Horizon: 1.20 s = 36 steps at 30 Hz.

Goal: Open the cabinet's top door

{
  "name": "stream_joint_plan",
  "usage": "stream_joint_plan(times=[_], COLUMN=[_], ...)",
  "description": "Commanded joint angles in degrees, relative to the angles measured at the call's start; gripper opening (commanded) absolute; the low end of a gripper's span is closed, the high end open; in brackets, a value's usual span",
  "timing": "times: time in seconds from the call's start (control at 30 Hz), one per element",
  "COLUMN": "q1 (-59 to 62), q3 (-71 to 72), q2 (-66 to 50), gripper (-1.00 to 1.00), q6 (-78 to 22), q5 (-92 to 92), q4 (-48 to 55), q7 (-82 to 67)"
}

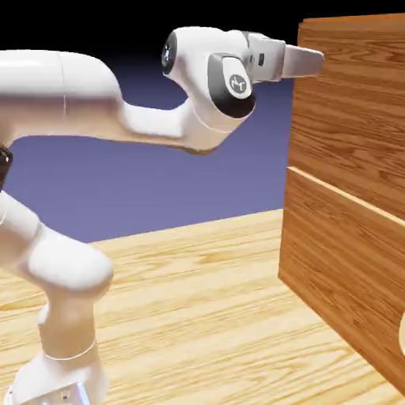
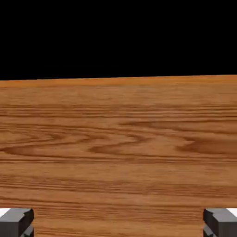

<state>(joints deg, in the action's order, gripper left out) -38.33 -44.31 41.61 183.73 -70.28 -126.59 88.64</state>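
The cabinet point(image 1: 348, 269) fills the exterior view's right side as a big reddish-brown wood-grain box, with a thin pale seam dividing its two panels. The upper panel is the top door point(image 1: 356, 103); its handle is not in sight. My gripper point(image 1: 316, 60) points level at the top door's upper left corner, fingertips still short of the wood. In the hand view the top door point(image 2: 118, 139) fills the lower two thirds, with black above it. My gripper point(image 2: 118, 224) is open: the grey fingertips point(image 2: 16, 222) sit far apart at the bottom corners, holding nothing.
A pale yellowish wood-plank floor point(image 1: 206, 300) stretches below the arm and up to the cabinet's foot. A pale round spot point(image 1: 402, 336) shows at the lower panel's right edge. The white arm point(image 1: 71, 269) rises from the exterior view's lower left.
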Motion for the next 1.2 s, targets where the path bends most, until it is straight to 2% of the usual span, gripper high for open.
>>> stream_joint_plan(times=[0.0, 0.9, 1.13, 1.17], q1=[-1.34, -37.17, -49.35, -49.35], q3=[-1.57, -43.75, -52.49, -52.49], q2=[0.32, 8.84, 7.13, 7.13], gripper=[0.00, 0.00, 0.00, -1.00], q6=[0.34, 9.60, 10.84, 10.84], q5=[-2.50, -69.40, -67.77, -67.77], q4=[1.22, 33.98, 44.19, 44.19], q7=[1.64, 45.61, 46.12, 46.12])
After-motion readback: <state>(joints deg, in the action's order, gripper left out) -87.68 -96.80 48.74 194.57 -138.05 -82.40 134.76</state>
